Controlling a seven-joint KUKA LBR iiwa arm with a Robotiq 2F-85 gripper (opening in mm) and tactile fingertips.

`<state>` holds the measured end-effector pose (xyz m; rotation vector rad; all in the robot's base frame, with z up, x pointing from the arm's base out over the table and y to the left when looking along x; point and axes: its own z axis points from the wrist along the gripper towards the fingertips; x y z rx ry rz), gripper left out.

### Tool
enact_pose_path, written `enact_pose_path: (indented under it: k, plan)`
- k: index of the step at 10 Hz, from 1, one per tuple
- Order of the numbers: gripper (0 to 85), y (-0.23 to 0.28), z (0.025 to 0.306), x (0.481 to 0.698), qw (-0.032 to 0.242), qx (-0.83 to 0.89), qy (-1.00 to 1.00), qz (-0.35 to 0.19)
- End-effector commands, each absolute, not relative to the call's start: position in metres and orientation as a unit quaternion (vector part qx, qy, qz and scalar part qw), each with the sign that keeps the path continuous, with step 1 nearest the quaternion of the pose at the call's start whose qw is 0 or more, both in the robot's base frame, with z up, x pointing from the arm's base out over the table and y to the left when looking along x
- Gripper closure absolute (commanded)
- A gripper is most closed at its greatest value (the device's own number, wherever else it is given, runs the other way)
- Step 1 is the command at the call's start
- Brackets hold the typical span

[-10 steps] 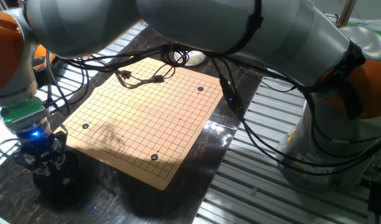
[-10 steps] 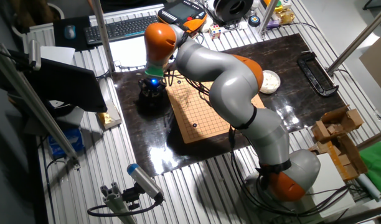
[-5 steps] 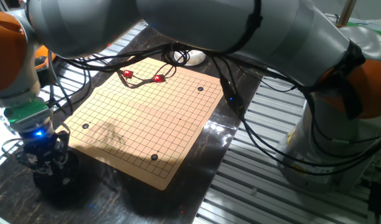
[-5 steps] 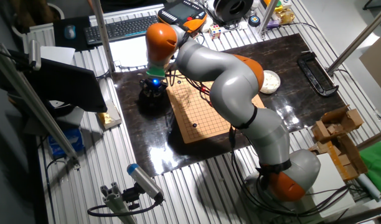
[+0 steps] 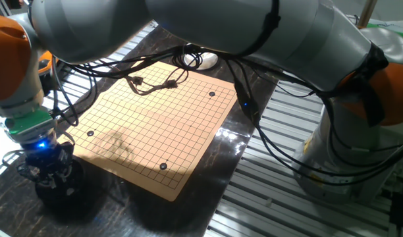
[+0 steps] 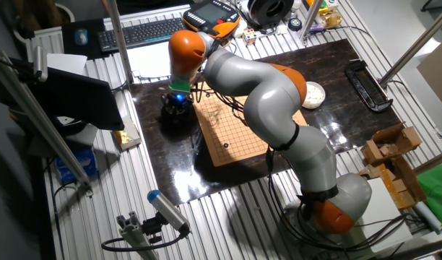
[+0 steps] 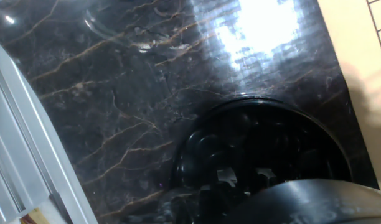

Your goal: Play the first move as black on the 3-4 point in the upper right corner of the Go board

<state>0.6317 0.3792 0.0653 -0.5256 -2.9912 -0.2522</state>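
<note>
Hovering over bowl [image 7: 265,162] of black stones, seen in all views; fingers' [image 5: 47,172] state unclear.

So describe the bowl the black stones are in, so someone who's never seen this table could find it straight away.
Start at the tan Go board on the dark marble slab. Just off the board's corner, under the arm's pincer, sits a round black bowl of glossy black stones. The other bowl, past the board's opposite side, is white.

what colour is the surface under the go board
Dark marble slab with brown veins, clearest in the hand view.
</note>
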Motion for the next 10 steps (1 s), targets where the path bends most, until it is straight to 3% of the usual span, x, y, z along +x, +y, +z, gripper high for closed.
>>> enact_pose_path:
  k: [1, 6, 7, 9, 10]
  plan:
    - [60.7, 0.3793, 0.0650, 0.6320, 0.046, -0.172, -0.980, -0.085]
    - [61.0, 0.3845, 0.0584, 0.6310, 0.038, -0.172, -0.981, -0.080]
    - [63.7, 0.3844, 0.0587, 0.6312, 0.038, -0.169, -0.982, -0.080]
    - [82.0, 0.3834, 0.0598, 0.6324, 0.035, -0.152, -0.984, -0.081]
    - [84.3, 0.3831, 0.0610, 0.6331, 0.034, -0.149, -0.985, -0.078]
